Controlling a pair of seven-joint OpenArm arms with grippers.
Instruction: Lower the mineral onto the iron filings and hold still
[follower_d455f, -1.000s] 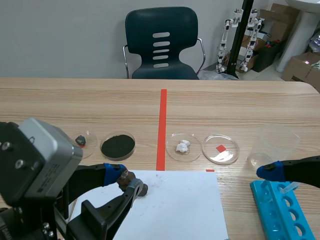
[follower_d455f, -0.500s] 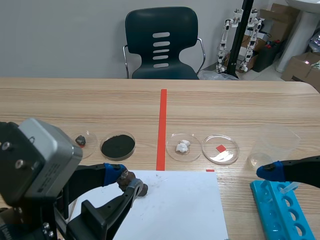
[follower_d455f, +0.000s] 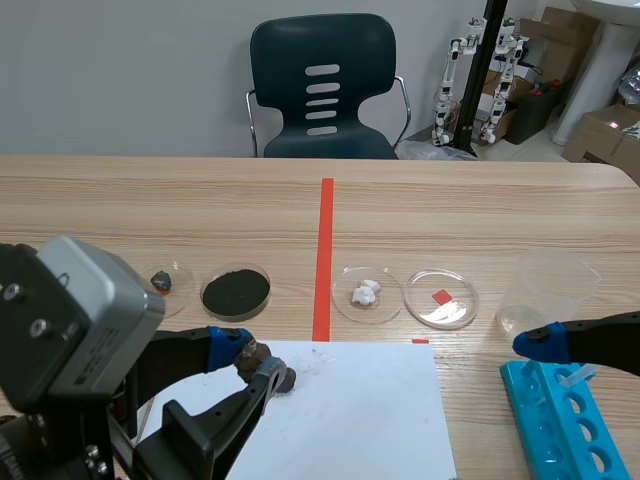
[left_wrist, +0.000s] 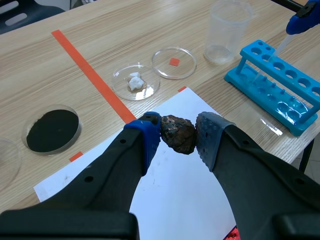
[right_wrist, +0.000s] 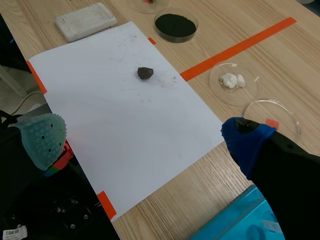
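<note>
My left gripper (left_wrist: 178, 137) is shut on a dark brown mineral (left_wrist: 176, 131), held between its blue and grey pads above a white paper sheet (left_wrist: 190, 200). In the scene view the left gripper (follower_d455f: 256, 364) and the mineral (follower_d455f: 250, 353) sit low at the left, nearer me than the dish. The iron filings (follower_d455f: 236, 291) are black powder in a petri dish (left_wrist: 52, 130), ahead of the gripper and to its left, apart from the mineral. My right gripper (right_wrist: 145, 140) is open over the paper's edge, with nothing between its fingers. The filings dish (right_wrist: 175, 22) lies far ahead of it.
A small dark rock (right_wrist: 145, 73) lies on the paper. Left of the filings is a dish with a dark stone (follower_d455f: 163, 281). Right of the tape are a dish with white lumps (follower_d455f: 367, 293), a red-chip dish (follower_d455f: 441, 298), a clear beaker (follower_d455f: 545, 290) and a blue tube rack (follower_d455f: 565, 415).
</note>
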